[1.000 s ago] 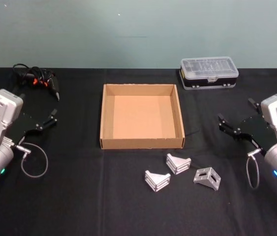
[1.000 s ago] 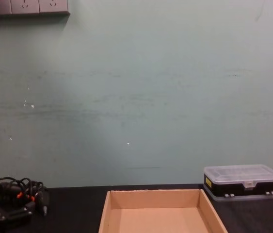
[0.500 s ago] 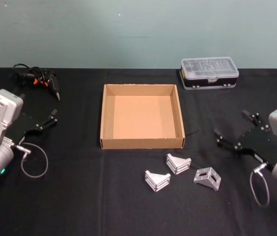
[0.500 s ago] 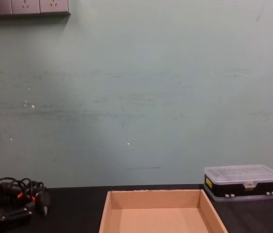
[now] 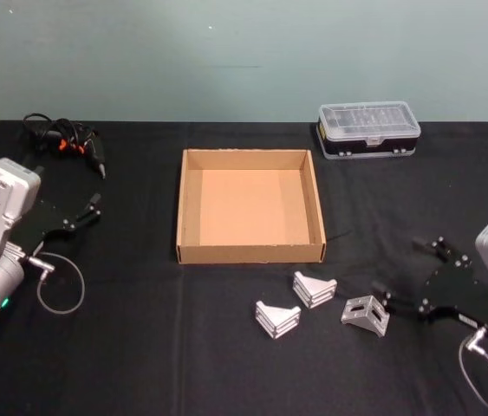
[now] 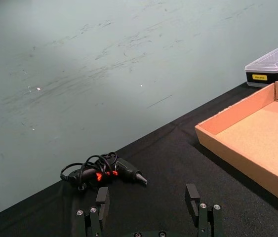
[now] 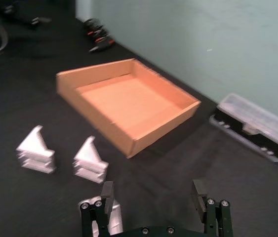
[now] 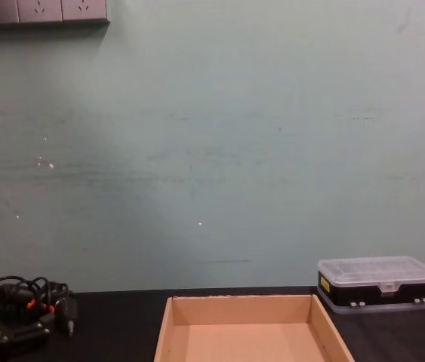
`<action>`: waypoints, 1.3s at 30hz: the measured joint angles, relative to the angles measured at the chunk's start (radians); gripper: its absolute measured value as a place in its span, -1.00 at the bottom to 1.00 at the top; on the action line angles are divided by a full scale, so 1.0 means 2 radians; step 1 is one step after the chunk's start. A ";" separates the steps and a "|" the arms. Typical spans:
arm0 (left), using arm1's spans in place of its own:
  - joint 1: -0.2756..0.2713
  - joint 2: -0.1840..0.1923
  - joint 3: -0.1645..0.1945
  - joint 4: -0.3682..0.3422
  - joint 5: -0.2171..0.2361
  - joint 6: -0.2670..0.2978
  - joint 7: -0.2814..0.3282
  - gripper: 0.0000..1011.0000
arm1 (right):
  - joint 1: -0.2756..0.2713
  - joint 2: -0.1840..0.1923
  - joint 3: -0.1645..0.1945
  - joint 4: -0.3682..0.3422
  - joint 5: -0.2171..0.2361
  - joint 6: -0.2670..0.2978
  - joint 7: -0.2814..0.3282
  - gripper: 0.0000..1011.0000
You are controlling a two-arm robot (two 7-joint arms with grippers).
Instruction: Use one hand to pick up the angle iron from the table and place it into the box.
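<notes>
Right pincer [image 5: 398, 267], now lower and spread wide, sits just beside angle iron [image 5: 365, 314].

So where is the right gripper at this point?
In the head view, the right gripper is open over the table on the robot's right, just beside the rightmost angle iron and nearer the robot than the box.

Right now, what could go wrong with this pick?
The open right gripper has one finger at the edge of the nearest angle iron, not astride it, so it may shove it. The shoved piece could hit the neighbouring angle iron close by. The left gripper sits parked, open.
</notes>
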 joint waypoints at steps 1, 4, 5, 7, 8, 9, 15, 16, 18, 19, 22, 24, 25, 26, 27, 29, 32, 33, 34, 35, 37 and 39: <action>0.000 0.000 0.000 0.000 0.000 0.000 0.000 1.00 | -0.001 0.006 -0.001 -0.004 -0.001 0.005 0.010 0.98; 0.000 0.000 0.000 0.000 0.000 0.000 0.000 1.00 | -0.001 0.013 -0.006 -0.011 -0.008 0.014 0.027 0.98; 0.000 0.000 0.000 0.000 0.000 0.000 0.000 1.00 | -0.001 0.015 -0.007 -0.012 -0.010 0.016 0.031 0.98; 0.000 0.000 0.000 0.000 0.000 0.000 0.000 1.00 | 0.000 0.016 -0.009 -0.014 -0.013 0.021 0.038 0.98; 0.000 0.000 0.000 0.000 0.000 0.000 0.000 1.00 | 0.001 0.017 -0.011 -0.015 -0.017 0.027 0.043 0.98; 0.000 0.000 0.000 0.000 0.000 0.000 0.000 1.00 | 0.001 0.017 -0.011 -0.015 -0.017 0.027 0.043 0.98; 0.000 0.000 0.000 0.000 0.000 0.000 0.000 1.00 | 0.013 0.009 -0.019 -0.011 -0.027 0.057 0.061 0.98; 0.000 0.000 0.000 0.000 0.000 0.000 0.000 1.00 | 0.015 0.007 -0.020 -0.010 -0.028 0.062 0.063 0.98; 0.000 0.000 0.000 0.000 0.000 0.000 0.000 1.00 | 0.021 0.002 -0.022 -0.006 -0.031 0.071 0.067 0.98; 0.000 0.000 0.000 0.000 0.000 0.000 0.000 1.00 | 0.024 -0.001 -0.022 -0.004 -0.032 0.075 0.068 0.98; 0.000 0.000 0.000 0.000 0.000 0.000 0.000 1.00 | 0.033 -0.010 -0.025 0.002 -0.035 0.092 0.072 0.98; 0.000 0.000 0.000 0.000 0.000 0.000 0.000 1.00 | 0.039 -0.018 -0.026 0.008 -0.036 0.104 0.075 0.98; 0.000 0.000 0.000 0.000 0.000 0.000 0.000 1.00 | 0.041 -0.021 -0.027 0.009 -0.037 0.108 0.076 0.98; 0.000 0.000 0.000 0.000 0.000 0.000 0.000 1.00 | 0.044 -0.025 -0.027 0.012 -0.037 0.114 0.078 0.98; 0.000 0.000 0.000 0.000 0.000 0.000 0.000 1.00 | 0.044 -0.025 -0.027 0.012 -0.037 0.114 0.078 0.98; 0.000 0.000 0.000 0.000 0.000 0.000 0.000 1.00 | 0.048 -0.031 -0.028 0.016 -0.038 0.123 0.082 0.98; 0.000 0.000 0.000 0.000 0.000 0.000 0.000 1.00 | 0.052 -0.039 -0.029 0.020 -0.040 0.132 0.086 0.98; 0.000 0.000 0.000 0.000 0.000 0.000 0.000 1.00 | 0.053 -0.040 -0.029 0.021 -0.040 0.135 0.087 0.98; 0.000 0.000 0.000 0.000 0.000 0.000 0.000 1.00 | 0.054 -0.043 -0.029 0.023 -0.041 0.139 0.088 0.98; 0.000 0.000 0.000 0.000 0.000 0.000 0.000 1.00 | 0.055 -0.043 -0.029 0.023 -0.041 0.139 0.088 0.98; 0.000 0.000 0.000 0.000 0.000 0.000 0.000 1.00 | 0.055 -0.043 -0.029 0.023 -0.041 0.139 0.088 0.98; 0.000 0.000 0.000 0.000 0.000 0.000 0.000 1.00 | 0.054 -0.042 -0.029 0.022 -0.041 0.138 0.088 0.98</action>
